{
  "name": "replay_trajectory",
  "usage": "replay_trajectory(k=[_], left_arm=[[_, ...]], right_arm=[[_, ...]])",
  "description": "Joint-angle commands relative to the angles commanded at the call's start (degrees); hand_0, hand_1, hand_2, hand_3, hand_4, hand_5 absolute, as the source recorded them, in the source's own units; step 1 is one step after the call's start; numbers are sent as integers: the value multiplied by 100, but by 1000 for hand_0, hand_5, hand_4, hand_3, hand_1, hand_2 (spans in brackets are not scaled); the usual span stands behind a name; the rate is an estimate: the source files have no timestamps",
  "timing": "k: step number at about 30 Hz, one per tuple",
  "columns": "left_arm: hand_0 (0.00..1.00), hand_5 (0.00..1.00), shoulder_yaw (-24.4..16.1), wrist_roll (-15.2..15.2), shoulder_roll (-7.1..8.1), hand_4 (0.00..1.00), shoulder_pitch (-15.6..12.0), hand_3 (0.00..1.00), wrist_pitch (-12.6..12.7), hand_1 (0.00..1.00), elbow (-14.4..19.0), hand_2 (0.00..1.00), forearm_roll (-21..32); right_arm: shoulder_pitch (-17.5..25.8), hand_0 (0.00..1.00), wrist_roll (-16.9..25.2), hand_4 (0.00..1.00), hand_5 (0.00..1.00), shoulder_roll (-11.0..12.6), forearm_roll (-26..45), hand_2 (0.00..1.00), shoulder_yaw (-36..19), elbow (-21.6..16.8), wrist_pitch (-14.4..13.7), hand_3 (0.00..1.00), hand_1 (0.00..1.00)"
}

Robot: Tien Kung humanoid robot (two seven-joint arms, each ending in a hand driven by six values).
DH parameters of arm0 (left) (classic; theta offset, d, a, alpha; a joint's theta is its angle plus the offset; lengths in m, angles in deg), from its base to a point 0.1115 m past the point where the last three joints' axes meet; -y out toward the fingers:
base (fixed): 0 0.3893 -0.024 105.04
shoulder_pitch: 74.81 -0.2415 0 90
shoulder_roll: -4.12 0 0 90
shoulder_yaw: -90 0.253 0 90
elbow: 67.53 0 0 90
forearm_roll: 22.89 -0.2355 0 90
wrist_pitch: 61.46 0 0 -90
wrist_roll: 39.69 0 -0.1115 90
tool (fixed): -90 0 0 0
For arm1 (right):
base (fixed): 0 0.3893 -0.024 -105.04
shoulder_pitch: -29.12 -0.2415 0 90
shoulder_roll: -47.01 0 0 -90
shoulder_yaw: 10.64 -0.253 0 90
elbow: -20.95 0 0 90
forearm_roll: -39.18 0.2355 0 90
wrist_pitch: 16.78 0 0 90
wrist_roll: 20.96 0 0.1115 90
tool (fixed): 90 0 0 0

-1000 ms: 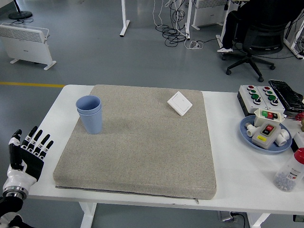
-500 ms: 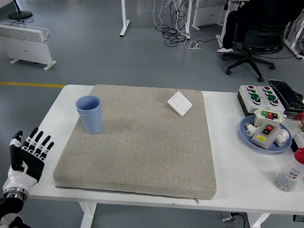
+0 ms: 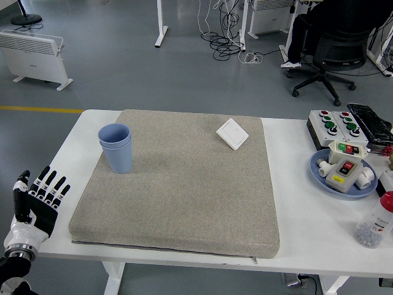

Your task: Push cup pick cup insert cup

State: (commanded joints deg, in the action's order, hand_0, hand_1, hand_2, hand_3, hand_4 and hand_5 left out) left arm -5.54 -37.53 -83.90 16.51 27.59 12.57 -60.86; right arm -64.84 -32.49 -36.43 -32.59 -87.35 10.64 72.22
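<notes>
Two pale blue cups (image 3: 116, 148) stand upright, one nested inside the other with both rims showing, on the grey mat's (image 3: 184, 184) far-left part, mouth open upward.

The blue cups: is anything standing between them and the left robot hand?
Nothing visible does. The left robot hand, fingers spread, is at the table's left edge; only bare white table top and grey mat lie between it and the blue cups.

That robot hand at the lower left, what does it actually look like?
The left hand is black, with five slim fingers banded in white at the joints. A white, rounded wrist cuff with a silvery ring joins it to the black arm. No cables show.
</notes>
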Motion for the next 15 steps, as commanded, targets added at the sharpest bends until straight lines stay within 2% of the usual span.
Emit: replay_trajectory(k=[15], left_arm=[[874,998,-24,2,-7,611,57,892,-9,887,3,954,-12]], right_arm=[[-40,694,4,102,425,-1,27,597,-7,0,13,545,589]])
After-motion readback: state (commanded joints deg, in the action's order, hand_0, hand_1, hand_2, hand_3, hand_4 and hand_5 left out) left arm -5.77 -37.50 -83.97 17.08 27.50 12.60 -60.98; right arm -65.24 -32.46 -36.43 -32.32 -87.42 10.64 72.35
